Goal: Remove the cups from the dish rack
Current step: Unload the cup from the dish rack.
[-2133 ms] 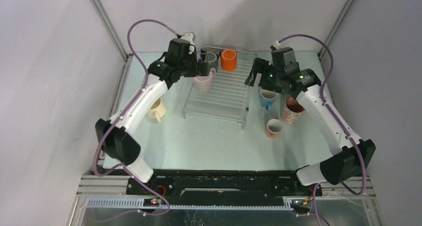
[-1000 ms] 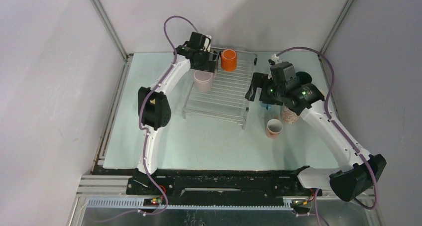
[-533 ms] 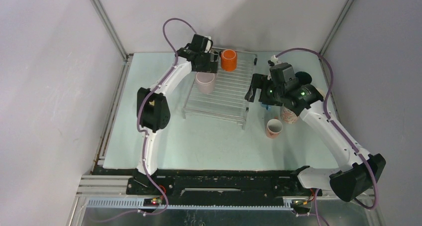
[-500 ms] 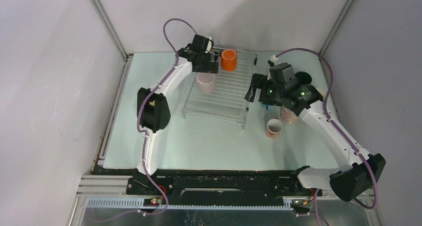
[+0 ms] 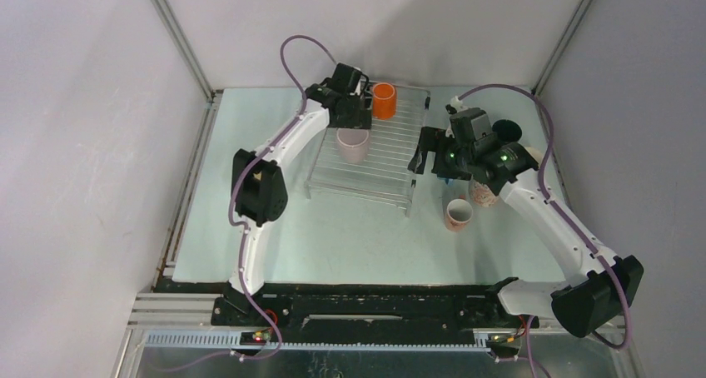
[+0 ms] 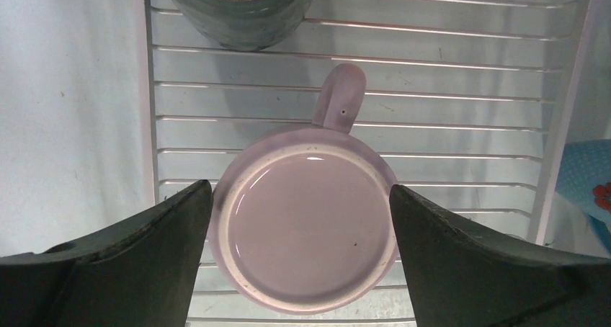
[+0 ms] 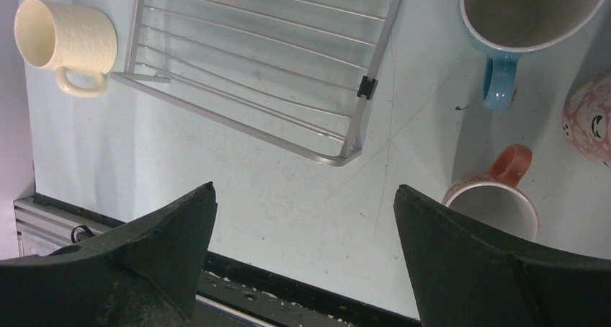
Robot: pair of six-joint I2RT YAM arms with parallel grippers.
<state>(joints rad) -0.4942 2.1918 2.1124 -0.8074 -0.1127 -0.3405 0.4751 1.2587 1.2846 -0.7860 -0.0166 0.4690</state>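
- Left gripper [image 6: 301, 194]: fingers spread wide, straddling the upside-down lilac mug [image 6: 306, 233] on the dish rack [image 5: 379, 166], 1 finger at its 9 o'clock, 1 at 3; contact unclear.
- Grey mug [image 6: 238, 10] at the lilac mug's 11 o'clock; orange mug [image 5: 383, 100] at the rack's 12 o'clock edge.
- Right gripper [image 7: 302, 194]: fingers wide apart, empty, above the table [image 5: 333, 236].
- Off-rack: blue mug [image 7: 504, 24], speckled pink mug [image 7: 587, 122] and orange-handled mug [image 7: 497, 204] at 3 o'clock; cream mug [image 7: 65, 42] at 9.

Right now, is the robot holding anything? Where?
Cannot tell. The left tool flanks the sides of the lilac ceramic mug on the silvery wire dish rack; contact unclear. The right tool is open, empty.
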